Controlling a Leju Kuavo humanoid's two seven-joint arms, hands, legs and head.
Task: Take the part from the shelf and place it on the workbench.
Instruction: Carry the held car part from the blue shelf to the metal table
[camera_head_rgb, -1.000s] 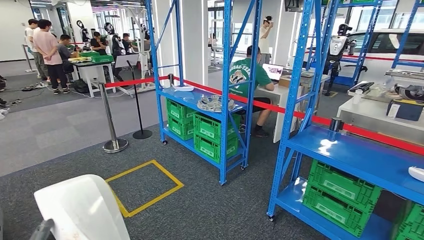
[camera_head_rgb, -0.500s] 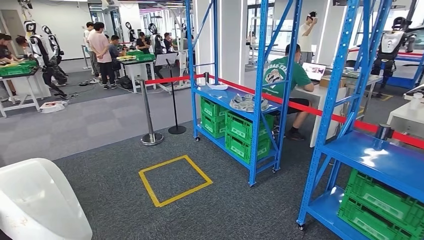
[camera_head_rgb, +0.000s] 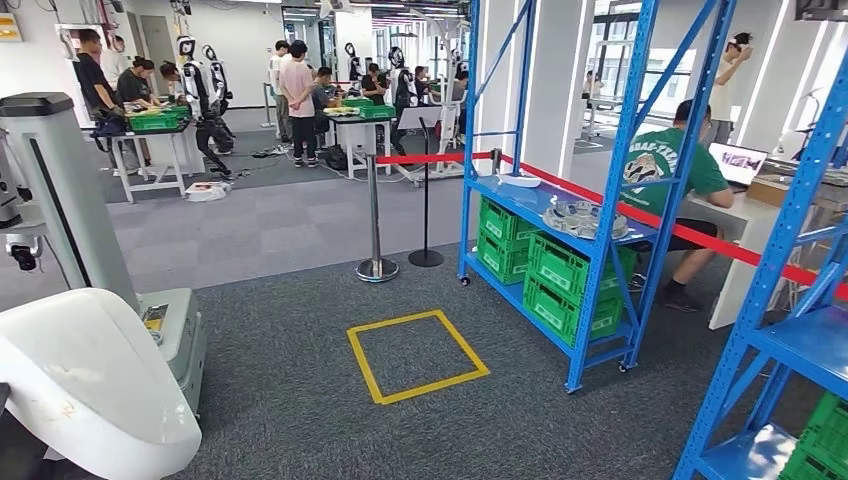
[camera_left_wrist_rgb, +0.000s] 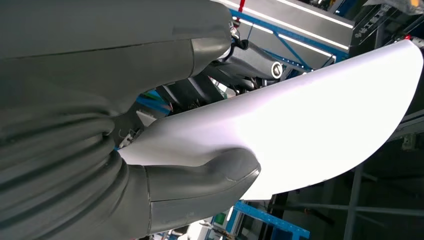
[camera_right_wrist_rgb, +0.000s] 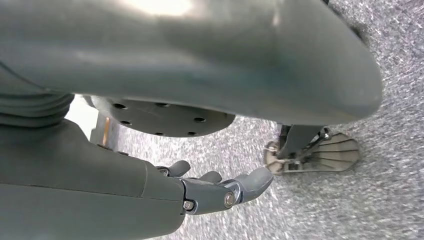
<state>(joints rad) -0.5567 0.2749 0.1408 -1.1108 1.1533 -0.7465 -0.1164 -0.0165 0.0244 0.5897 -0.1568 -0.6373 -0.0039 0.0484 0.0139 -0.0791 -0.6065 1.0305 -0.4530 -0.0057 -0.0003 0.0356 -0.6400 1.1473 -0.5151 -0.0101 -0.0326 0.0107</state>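
The part (camera_head_rgb: 90, 390) is a large white curved shell, low at the left of the head view. In the left wrist view my left hand (camera_left_wrist_rgb: 100, 145) grips this white part (camera_left_wrist_rgb: 320, 110), the thick grey thumb (camera_left_wrist_rgb: 205, 175) pressed across its smooth face and the darker fingers behind it. My right hand (camera_right_wrist_rgb: 215, 192) hangs over the grey carpet with its fingers slightly curled and apart, holding nothing.
A blue shelf (camera_head_rgb: 560, 215) with green crates (camera_head_rgb: 560, 280) stands right of centre, a second blue shelf (camera_head_rgb: 790, 340) at far right. A yellow floor square (camera_head_rgb: 418, 355), a stanchion (camera_head_rgb: 375, 215), a grey-white machine (camera_head_rgb: 70, 220), distant tables (camera_head_rgb: 150, 140) and several people lie around.
The whole picture has swung: the camera has turned left, so the shelves slide right and the grey-white machine comes in at left. The white part stays in my left hand.
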